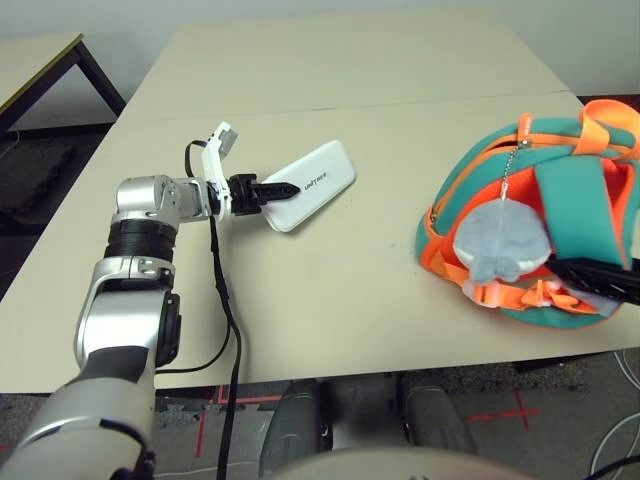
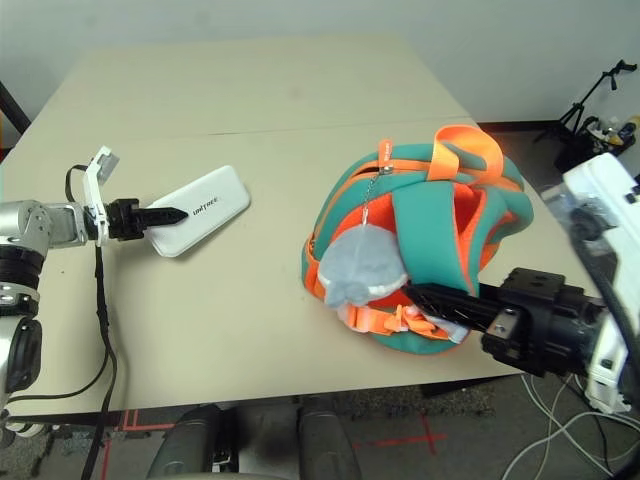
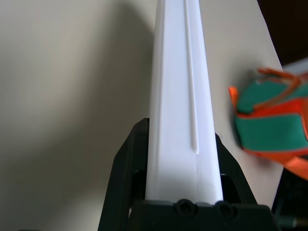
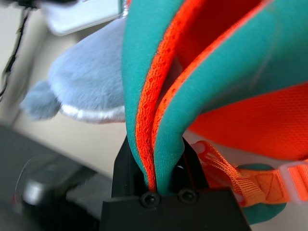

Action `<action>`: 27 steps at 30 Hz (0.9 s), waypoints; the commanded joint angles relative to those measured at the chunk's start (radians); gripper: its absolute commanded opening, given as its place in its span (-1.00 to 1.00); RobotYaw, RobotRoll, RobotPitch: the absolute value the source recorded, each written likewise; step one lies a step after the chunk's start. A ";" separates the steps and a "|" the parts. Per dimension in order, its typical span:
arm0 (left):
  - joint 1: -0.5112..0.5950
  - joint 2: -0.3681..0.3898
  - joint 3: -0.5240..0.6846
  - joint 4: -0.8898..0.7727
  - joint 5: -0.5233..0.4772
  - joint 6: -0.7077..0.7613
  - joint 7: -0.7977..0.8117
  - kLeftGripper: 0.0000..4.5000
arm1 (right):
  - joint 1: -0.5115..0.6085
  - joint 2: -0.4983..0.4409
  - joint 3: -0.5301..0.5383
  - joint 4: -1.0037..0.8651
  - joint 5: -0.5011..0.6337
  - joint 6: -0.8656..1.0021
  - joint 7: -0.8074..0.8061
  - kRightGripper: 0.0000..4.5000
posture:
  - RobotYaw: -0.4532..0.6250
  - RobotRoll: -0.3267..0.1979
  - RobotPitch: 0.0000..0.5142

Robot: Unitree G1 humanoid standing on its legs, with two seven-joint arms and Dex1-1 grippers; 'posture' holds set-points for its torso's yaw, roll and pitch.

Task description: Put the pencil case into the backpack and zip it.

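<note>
While the white pencil case (image 1: 312, 188) is gripped at the robot's left, the backpack (image 2: 425, 215) is held at its right, well apart from it on the same table (image 1: 330, 320). By the left gripper (image 3: 183, 168), the case is pinched between two black fingers, one pressed against each long side of its narrow white edge. Dark lettering is shown on the broad face of the case, which is angled across the tabletop, outside the backpack. By the right gripper (image 4: 169, 166), a fold of teal fabric with orange trim is pinched, the two layers being squeezed together between the fingers. That fold is taken from the near side of the backpack, beside the grey plush charm (image 1: 502, 240), which is hung on a chain (image 2: 367, 195) from an orange tab at the top. An orange strap (image 2: 385, 320) with a buckle is seen below the charm, and an orange loop handle (image 2: 468, 150) is raised at the top of the bag. Behind the robot's left gripper, a black cable (image 1: 222, 290) is draped down from the arm over the table's near edge.
</note>
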 commanded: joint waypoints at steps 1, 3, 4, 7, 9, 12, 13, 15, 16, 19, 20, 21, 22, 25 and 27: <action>-0.070 0.108 -0.070 -0.153 -0.014 0.019 -0.148 -0.37 | -0.055 0.029 0.092 -0.036 -0.093 0.016 0.026 -0.91 | -0.47 0.25 -0.58; -0.112 0.158 -0.107 -0.187 -0.011 0.016 -0.220 -0.37 | -0.082 0.037 0.103 -0.030 -0.111 0.040 0.045 -0.91 | -0.46 0.25 -0.57; -0.137 0.179 -0.127 -0.194 -0.004 0.002 -0.258 -0.37 | -0.094 0.039 0.106 -0.024 -0.118 0.049 0.054 -0.91 | -0.46 0.25 -0.57; -0.220 0.223 -0.184 -0.187 0.025 -0.044 -0.363 -0.37 | -0.126 0.042 0.112 -0.008 -0.138 0.079 0.078 -0.91 | -0.45 0.25 -0.56; -0.267 0.234 -0.223 -0.180 0.044 -0.076 -0.427 -0.37 | -0.142 0.048 0.114 0.000 -0.152 0.098 0.093 -0.91 | -0.45 0.25 -0.55; -0.327 0.229 -0.273 -0.168 0.065 -0.106 -0.510 -0.37 | -0.159 0.056 0.111 0.009 -0.168 0.122 0.108 -0.91 | -0.46 0.25 -0.55; -0.346 0.216 -0.291 -0.160 0.067 -0.116 -0.529 -0.37 | -0.166 0.056 0.110 0.013 -0.177 0.129 0.113 -0.91 | -0.46 0.25 -0.55; -0.367 0.194 -0.325 -0.143 0.074 -0.145 -0.545 -0.37 | -0.179 0.058 0.110 0.019 -0.191 0.140 0.122 -0.91 | -0.47 0.25 -0.54; -0.374 0.184 -0.340 -0.134 0.077 -0.162 -0.547 -0.37 | -0.185 0.059 0.112 0.022 -0.196 0.144 0.126 -0.91 | -0.47 0.25 -0.54; -0.393 0.135 -0.393 -0.095 0.091 -0.222 -0.547 -0.37 | -0.199 0.065 0.123 0.025 -0.210 0.153 0.131 -0.91 | -0.48 0.25 -0.53; -0.403 0.106 -0.408 -0.067 0.103 -0.251 -0.547 -0.37 | -0.202 0.066 0.127 0.023 -0.218 0.156 0.132 -0.91 | -0.48 0.25 -0.53; -0.413 0.081 -0.419 -0.041 0.114 -0.273 -0.547 -0.37 | -0.206 0.068 0.131 0.022 -0.224 0.158 0.134 -0.91 | -0.49 0.25 -0.53; -0.423 0.057 -0.432 -0.015 0.126 -0.302 -0.547 -0.37 | -0.211 0.068 0.135 0.022 -0.230 0.159 0.135 -0.91 | -0.50 0.25 -0.53; -0.448 0.011 -0.454 0.042 0.148 -0.356 -0.547 -0.37 | -0.222 0.072 0.143 0.024 -0.240 0.162 0.137 -0.91 | -0.51 0.25 -0.52; -0.468 -0.028 -0.456 0.075 0.162 -0.382 -0.547 -0.37 | -0.227 0.076 0.149 0.023 -0.249 0.164 0.136 -0.91 | -0.52 0.25 -0.51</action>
